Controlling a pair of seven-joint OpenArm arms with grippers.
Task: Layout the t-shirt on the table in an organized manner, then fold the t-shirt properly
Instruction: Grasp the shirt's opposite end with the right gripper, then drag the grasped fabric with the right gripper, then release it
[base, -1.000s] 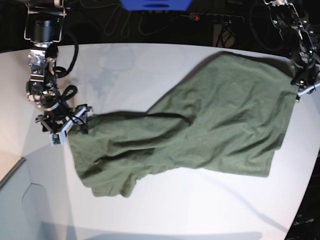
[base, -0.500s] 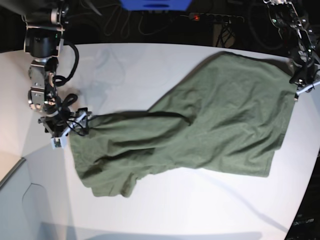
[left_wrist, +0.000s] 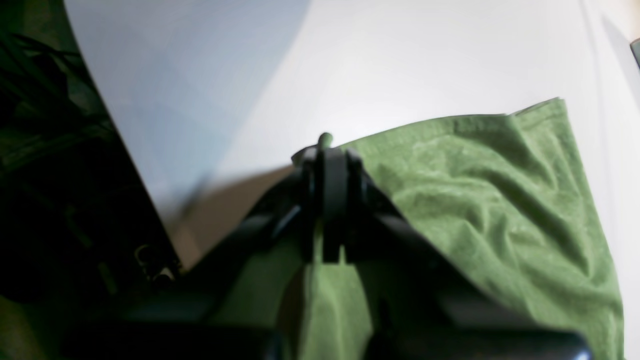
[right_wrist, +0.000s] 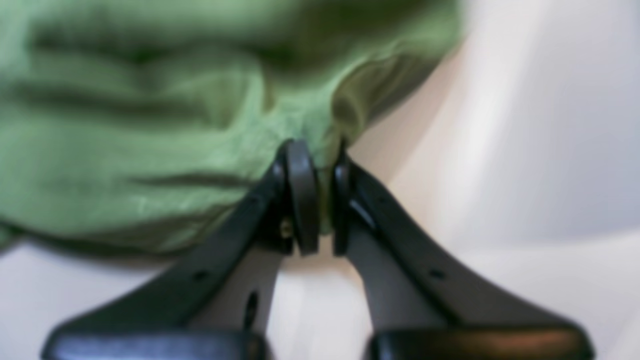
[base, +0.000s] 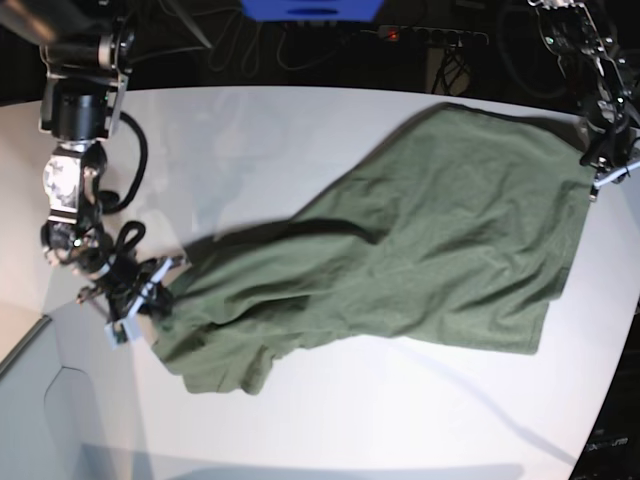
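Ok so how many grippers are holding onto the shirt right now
2. The right gripper pinches the t-shirt at its bunched end on the base view's left; the left gripper is shut on the far corner at that view's right.

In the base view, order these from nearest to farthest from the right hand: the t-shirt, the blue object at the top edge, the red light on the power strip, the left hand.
1. t-shirt: pinched in the right hand, at the image's left.
2. blue object: top centre, off the table.
3. red light: top, just right of the blue object.
4. left hand: far right, gripping the shirt's other corner.
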